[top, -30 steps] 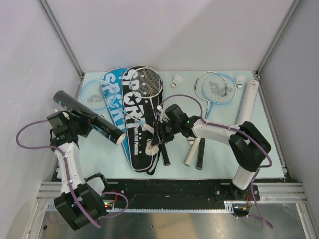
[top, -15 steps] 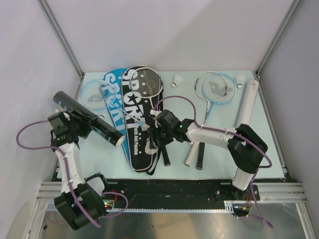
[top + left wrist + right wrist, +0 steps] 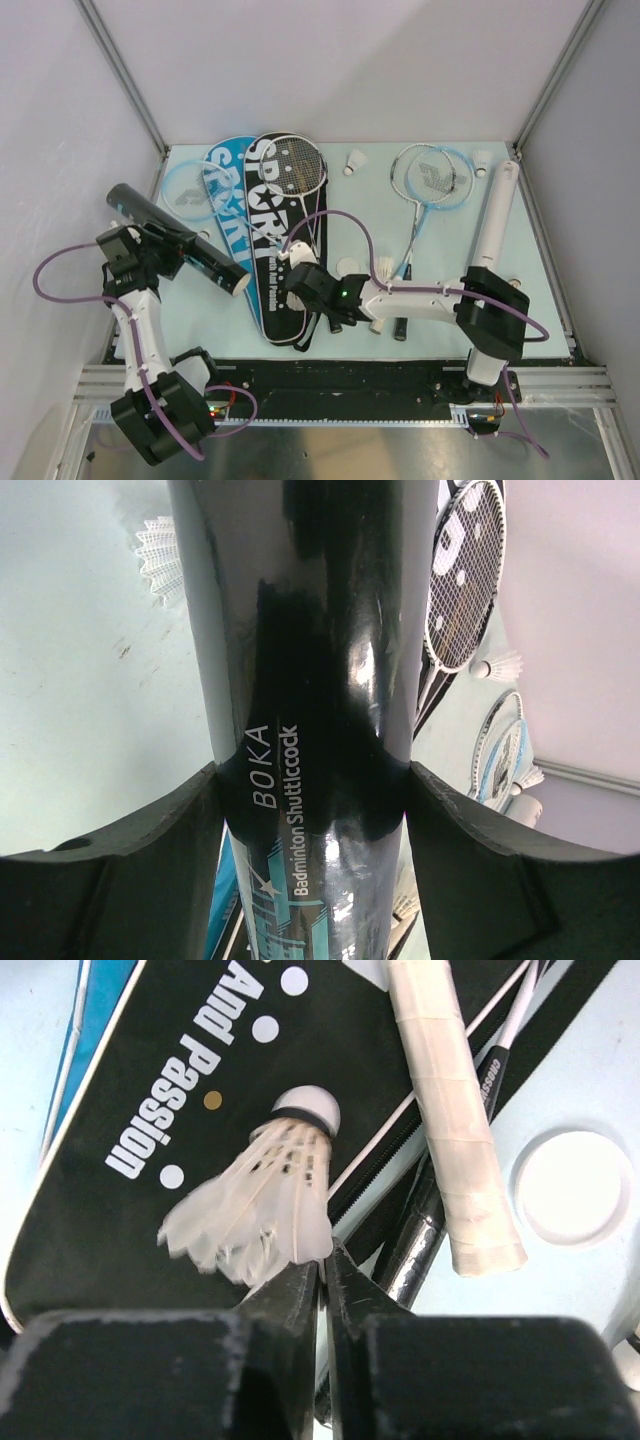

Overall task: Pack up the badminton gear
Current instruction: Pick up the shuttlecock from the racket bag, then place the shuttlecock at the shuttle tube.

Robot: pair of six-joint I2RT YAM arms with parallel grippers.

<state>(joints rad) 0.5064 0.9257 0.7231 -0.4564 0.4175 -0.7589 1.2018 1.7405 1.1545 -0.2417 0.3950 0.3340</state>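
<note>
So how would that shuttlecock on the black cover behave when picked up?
The shuttlecock probably weighs next to nothing, being mostly feathers. Those feathers look fragile, so a hard pinch could bend them. On its side, with a round nose, it may roll if nudged.

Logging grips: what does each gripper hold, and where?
The left gripper holds the black tube mid-length; the right gripper pinches the shuttlecock by its feather edge.

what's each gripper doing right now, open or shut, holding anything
left gripper: closed around the black tube.
right gripper: shut, pinching the shuttlecock by its feather edge.
</note>
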